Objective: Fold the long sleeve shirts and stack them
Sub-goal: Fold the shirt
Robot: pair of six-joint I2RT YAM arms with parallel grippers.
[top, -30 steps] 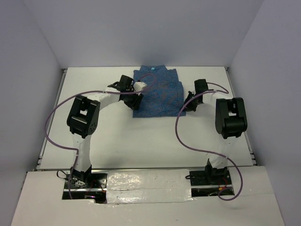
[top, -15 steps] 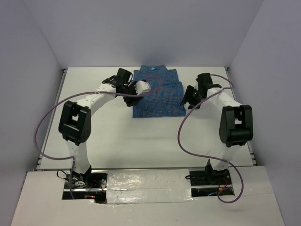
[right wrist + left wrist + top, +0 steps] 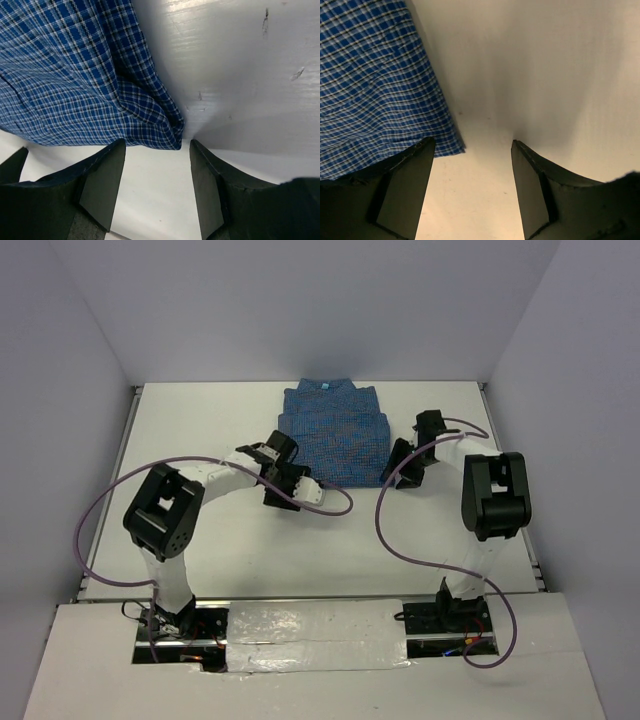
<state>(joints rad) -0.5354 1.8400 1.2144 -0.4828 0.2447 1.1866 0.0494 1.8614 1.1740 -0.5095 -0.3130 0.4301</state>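
Both arms are mounted at the near edge of the table (image 3: pixel 300 550) and reach toward its far half. The left claw (image 3: pixel 283 490) stands at the near left corner of the shirt (image 3: pixel 335 430). Its fingers are spread well apart and nothing is gripped between them. In the left wrist view the checked corner of the cloth (image 3: pixel 370 75) ends in the gap of that claw (image 3: pixel 472 142), just beside the left-hand finger (image 3: pixel 405 190), with bare table (image 3: pixel 545 60) across the rest of the gap. Whether that finger touches the cloth cannot be told. The right claw (image 3: pixel 400 468) stands at the near right corner of the shirt, likewise open and holding nothing. The right wrist view shows a bunched corner of cloth (image 3: pixel 65 65) lying on the table (image 3: pixel 240 60) in the gap of that claw (image 3: pixel 156 142), reaching from the left-hand finger almost to the right-hand one. The shirt lies folded into a compact block at the middle of the far edge, collar toward that edge.
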